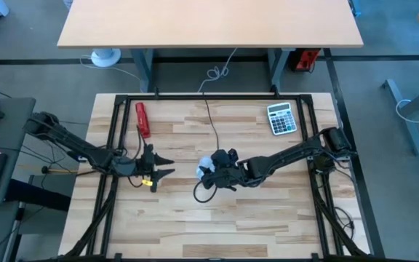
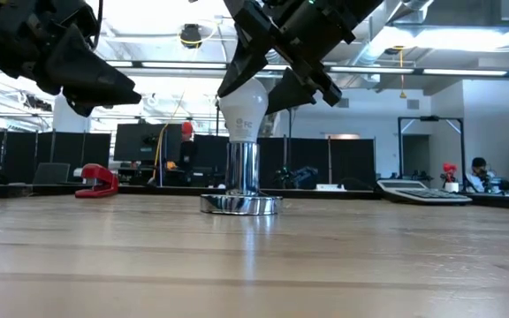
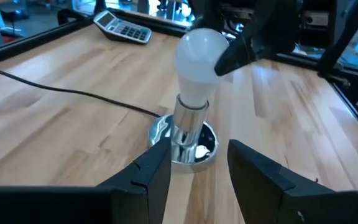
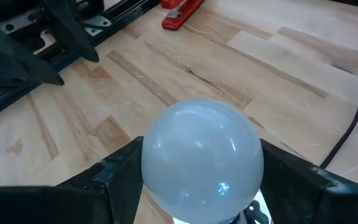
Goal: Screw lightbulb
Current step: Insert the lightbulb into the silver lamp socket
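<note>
The white lightbulb [image 2: 243,104] stands upright with its screw base in the shiny metal socket [image 2: 242,173], whose round foot [image 2: 239,204] rests on the table near its middle. My right gripper [image 4: 202,171] is shut on the bulb's globe [image 1: 204,166], reaching in from the table's right. My left gripper [image 1: 169,166] hovers open a little to the left of the socket. Its fingers [image 3: 157,171] point toward the socket and touch nothing. My right gripper pinches the widest part of the lightbulb's globe [image 4: 151,155] between its two fingers, one on each side. The fingers [image 2: 285,88] slant down from above and from the table's right. The bulb stays upright, its base in the socket.
A red stapler [image 1: 143,118] lies far left and a calculator [image 1: 281,118] far right. The socket's black cord [image 1: 211,124] runs to the far edge. A small yellow tag is attached to my left gripper. Black frame rails [image 1: 111,145] border the table.
</note>
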